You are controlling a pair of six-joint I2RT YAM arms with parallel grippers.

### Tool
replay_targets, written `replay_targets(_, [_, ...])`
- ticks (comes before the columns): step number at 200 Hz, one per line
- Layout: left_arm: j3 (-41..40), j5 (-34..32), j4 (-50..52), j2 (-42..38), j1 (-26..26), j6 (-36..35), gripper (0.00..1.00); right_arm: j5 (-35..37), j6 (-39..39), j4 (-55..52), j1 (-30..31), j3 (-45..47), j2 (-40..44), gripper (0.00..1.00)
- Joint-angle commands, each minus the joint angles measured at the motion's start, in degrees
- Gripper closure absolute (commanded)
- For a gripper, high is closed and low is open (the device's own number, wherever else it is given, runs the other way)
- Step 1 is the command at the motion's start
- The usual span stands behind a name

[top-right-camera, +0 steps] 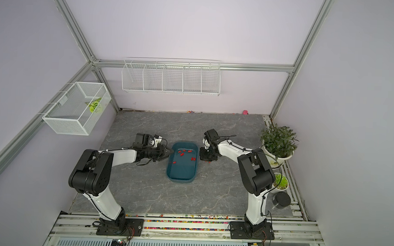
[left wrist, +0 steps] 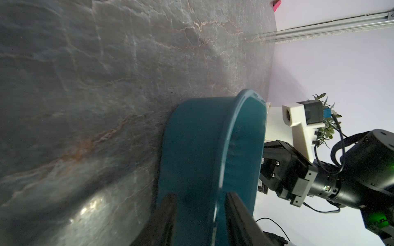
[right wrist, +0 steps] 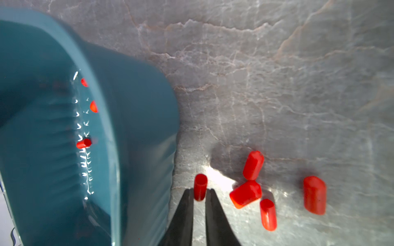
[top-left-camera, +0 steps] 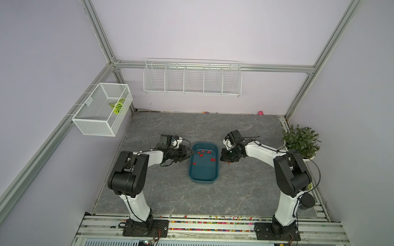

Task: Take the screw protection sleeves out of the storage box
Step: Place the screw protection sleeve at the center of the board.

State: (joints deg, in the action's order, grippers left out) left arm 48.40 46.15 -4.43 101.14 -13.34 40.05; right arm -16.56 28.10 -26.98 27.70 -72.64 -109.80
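Note:
The dark teal storage box lies mid-table between both arms, with several red screw protection sleeves in its far half. My left gripper is open astride the box's left wall, one finger inside and one outside. Just outside the box's right wall, low over the table, my right gripper pinches one sleeve at its fingertips. Several more sleeves lie loose on the table beside it.
A potted plant and a black cylinder stand along the right edge. White wire baskets hang on the back wall and left wall. A pink blob lies at the back edge; coloured beads fill the front rail.

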Motion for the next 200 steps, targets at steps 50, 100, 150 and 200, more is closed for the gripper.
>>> replay_targets(50, [0.35, 0.38, 0.03, 0.68, -0.10, -0.01, 0.56, -0.02, 0.37, -1.90, -0.30, -1.06, -0.18, 0.76])
replay_targets(100, [0.29, 0.43, -0.15, 0.65, -0.10, -0.02, 0.56, 1.32, -1.91, -0.23, 0.78, 1.73, 7.33, 0.75])
replay_targets(150, [0.36, 0.53, -0.15, 0.63, -0.08, 0.01, 0.56, -0.44, -4.23, 4.17, 2.76, 3.84, 15.12, 0.72])
replay_targets(200, [0.31, 0.52, -0.15, 0.63, -0.08, -0.01, 0.56, -0.08, -7.31, 2.29, 9.24, -2.20, 11.76, 0.67])
